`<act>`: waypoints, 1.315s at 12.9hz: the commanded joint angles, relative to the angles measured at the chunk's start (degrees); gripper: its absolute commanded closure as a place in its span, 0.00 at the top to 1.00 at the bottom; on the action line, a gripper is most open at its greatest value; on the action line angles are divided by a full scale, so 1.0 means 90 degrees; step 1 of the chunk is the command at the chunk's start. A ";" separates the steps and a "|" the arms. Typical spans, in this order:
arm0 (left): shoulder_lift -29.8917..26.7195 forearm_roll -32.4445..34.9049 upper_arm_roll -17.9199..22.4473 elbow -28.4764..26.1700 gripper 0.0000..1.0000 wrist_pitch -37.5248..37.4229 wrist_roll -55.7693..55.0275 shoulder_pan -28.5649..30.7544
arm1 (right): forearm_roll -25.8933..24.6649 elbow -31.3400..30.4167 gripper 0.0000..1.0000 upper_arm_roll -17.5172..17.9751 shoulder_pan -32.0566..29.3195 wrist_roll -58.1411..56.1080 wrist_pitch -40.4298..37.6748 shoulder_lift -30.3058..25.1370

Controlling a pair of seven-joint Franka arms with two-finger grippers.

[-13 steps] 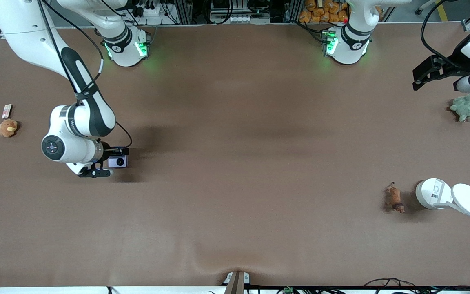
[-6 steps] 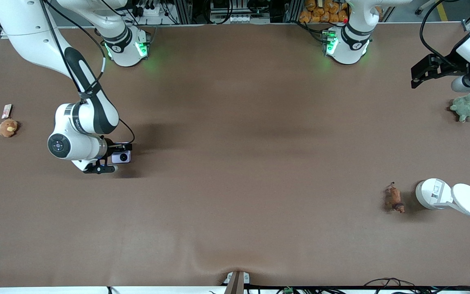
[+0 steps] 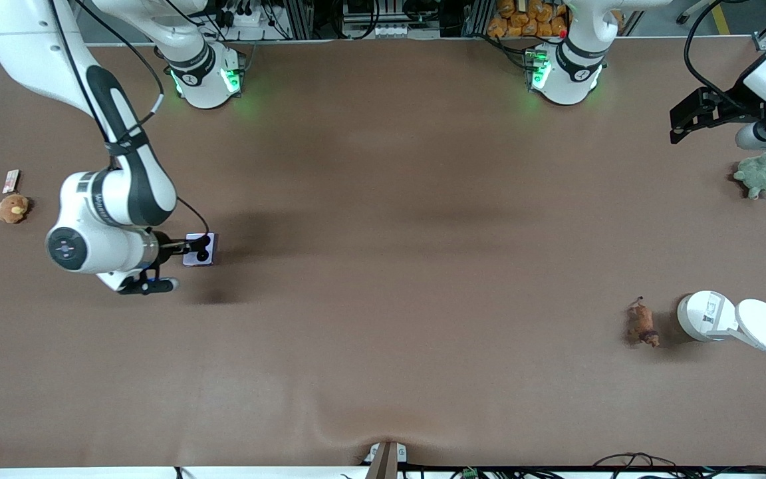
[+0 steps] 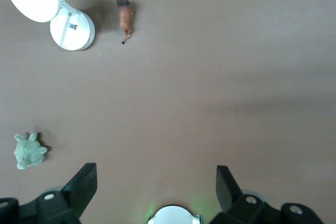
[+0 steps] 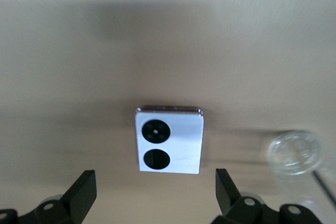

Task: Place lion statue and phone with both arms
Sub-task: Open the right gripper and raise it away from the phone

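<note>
Seen only through the right wrist view: both black camera circles of the phone (image 5: 169, 140), lying flat on the brown table (image 5: 168, 35) between the spread fingers (image 5: 81, 192) of the right gripper (image 5: 155, 195), untouched, plus a clear round item (image 5: 294, 153) too blurred to identify. In the front view, phone (image 3: 199, 249) partly masked by the right gripper (image 3: 187, 256), toward the right arm's end of the table (image 3: 383, 199). Right arm bent low, wrist turned sideways over the surface.

Shown from the left wrist view: lion statue (image 4: 125, 17) lying just beside the open white lidded container (image 4: 73, 27), green plush turtle (image 4: 29, 151) well apart. Same trio in the front view: lion statue (image 3: 642, 324), container (image 3: 709, 316), turtle (image 3: 759, 174), all toward the left arm's end. Left gripper (image 3: 682, 123) raised near the turtle, waiting, pincer wide and holding nothing (image 4: 155, 195).

Brown plush toy (image 3: 12, 207) with a small tag (image 3: 10, 179) at the right arm's end; writing on tag and container label unreadable.
</note>
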 commanded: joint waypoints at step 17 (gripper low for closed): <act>0.0034 -0.0129 -0.0075 -0.0023 1.00 0.0408 0.0030 -0.0059 | -0.0457 0.3905 1.00 0.0141 -0.0425 -0.0262 -0.4795 -0.1877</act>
